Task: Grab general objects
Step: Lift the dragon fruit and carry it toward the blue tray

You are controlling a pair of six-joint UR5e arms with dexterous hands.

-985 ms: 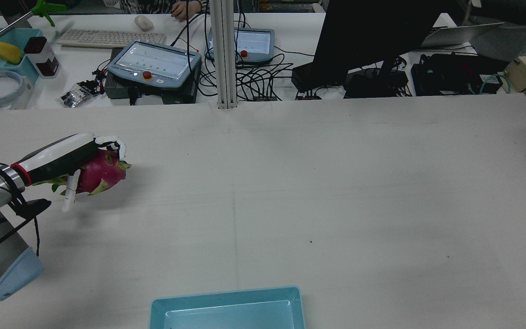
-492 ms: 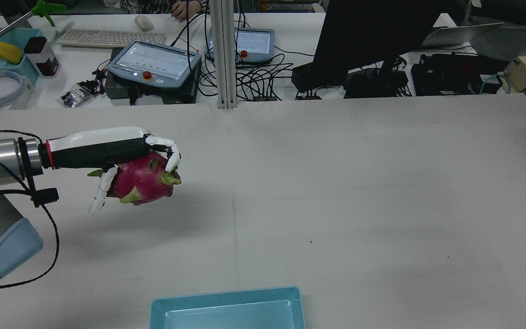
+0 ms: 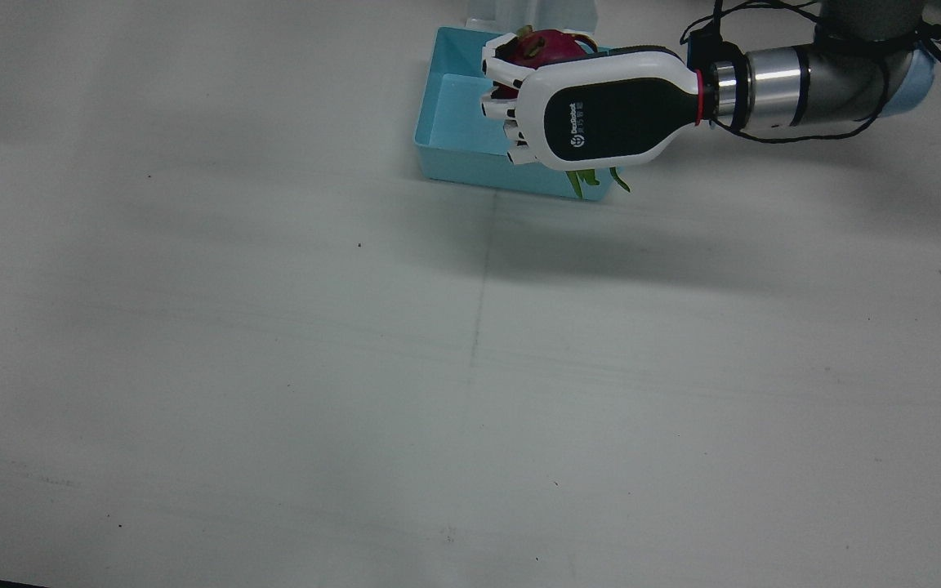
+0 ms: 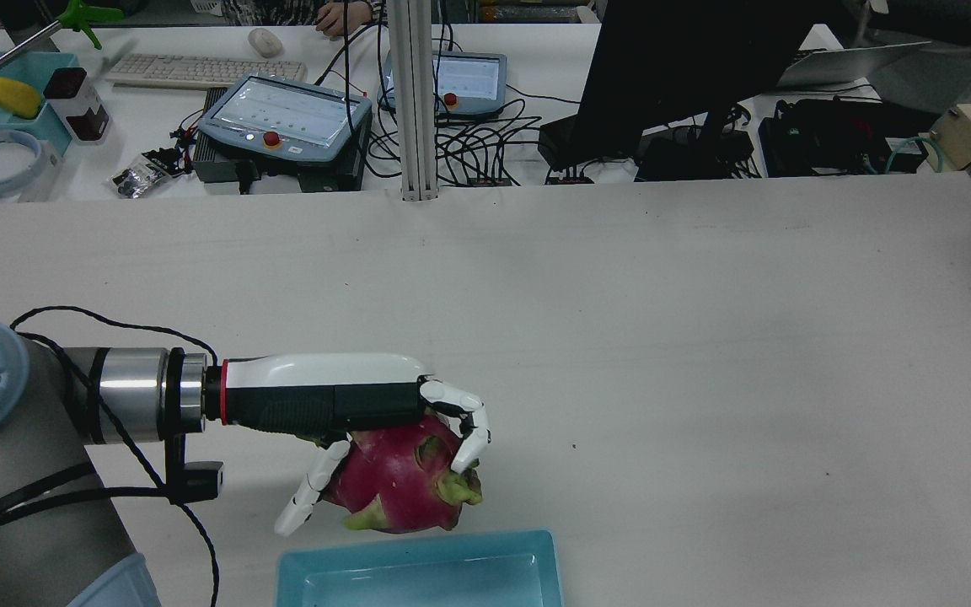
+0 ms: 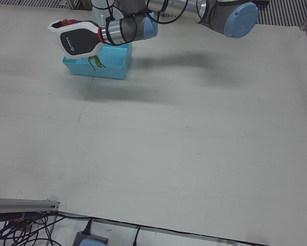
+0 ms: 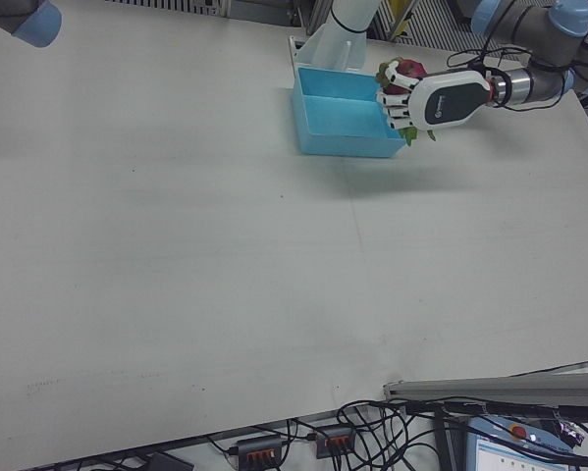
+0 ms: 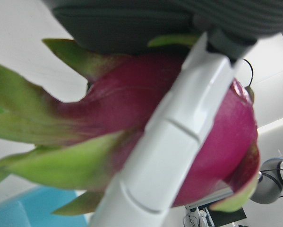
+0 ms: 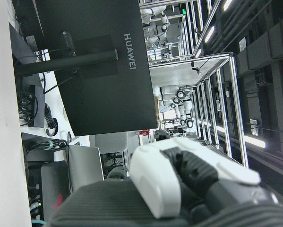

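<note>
1. We see the dragon fruit (image 4: 405,485) held off the worktop (image 4: 705,354) in the left hand (image 4: 367,421), its fingers (image 4: 473,438) curled over the top and far side of the fruit and one digit (image 4: 308,497) reaching down its near side. The fruit hangs beneath the palm, at the edge of the blue tray (image 4: 418,573).

2. In the front view the fruit (image 3: 548,45) shows only as a red crown above the left hand (image 3: 585,110), with green scale tips (image 3: 589,180) poking out below over the tray (image 3: 454,139) wall.

3. We judge slip the main risk: the skin looks smooth and rounded, the grip comes mostly from above, and the weight hangs free. Any jolt could roll the fruit out between the fingers.

4. The soft leafy scales are a second worry. A finger resting on a scale rather than on the body would, we think, give way under load.

5. A release made too high or too near the rim could send the fruit bouncing off the tray wall onto the worktop, or tip the light tray.

6. The right hand appears only in its own camera, which shows part of it against a black monitor (image 8: 84,66); whether it is clenched or spread, we cannot tell.
</note>
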